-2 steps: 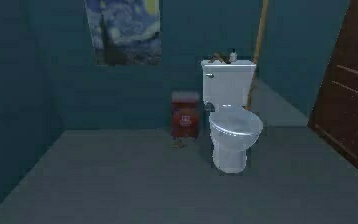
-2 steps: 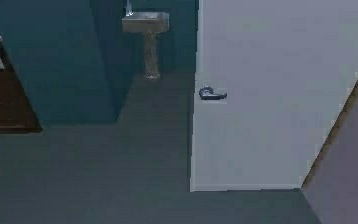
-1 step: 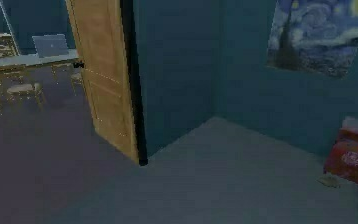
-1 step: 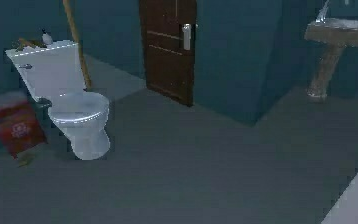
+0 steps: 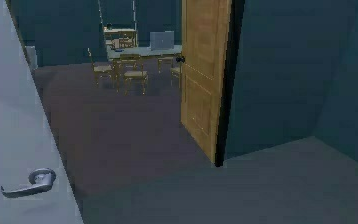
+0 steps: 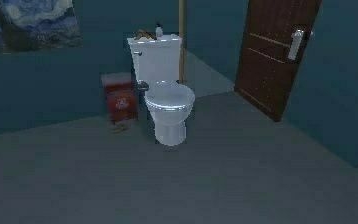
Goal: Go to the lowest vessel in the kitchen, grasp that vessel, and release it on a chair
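Bathroom: toilet (image 6: 170,100), red box (image 6: 118,98) beside; wooden door (image 5: 205,70) ajar ahead; pincer state unclear.

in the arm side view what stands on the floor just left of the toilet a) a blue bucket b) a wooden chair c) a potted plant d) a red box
D: a small red box stands on the floor against the wall, close beside the white toilet on the picture's left.
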Tool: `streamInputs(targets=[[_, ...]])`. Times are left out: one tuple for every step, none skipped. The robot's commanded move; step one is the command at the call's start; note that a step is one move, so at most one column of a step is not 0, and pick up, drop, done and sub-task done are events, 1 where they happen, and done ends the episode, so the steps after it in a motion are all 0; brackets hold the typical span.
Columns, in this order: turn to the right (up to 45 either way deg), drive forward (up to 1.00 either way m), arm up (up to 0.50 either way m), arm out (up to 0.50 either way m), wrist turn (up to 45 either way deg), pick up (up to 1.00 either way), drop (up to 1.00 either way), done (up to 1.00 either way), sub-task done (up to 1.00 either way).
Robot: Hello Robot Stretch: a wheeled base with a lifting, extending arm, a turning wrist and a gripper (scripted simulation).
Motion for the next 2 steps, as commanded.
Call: streamInputs(targets=[[0.0, 0.5, 0.0, 0.0, 0.0, 0.0, 0.0, 0.0, 0.0], [-3.0, 0.0, 0.0, 0.0, 0.0, 0.0, 0.0, 0.0, 0.0]])
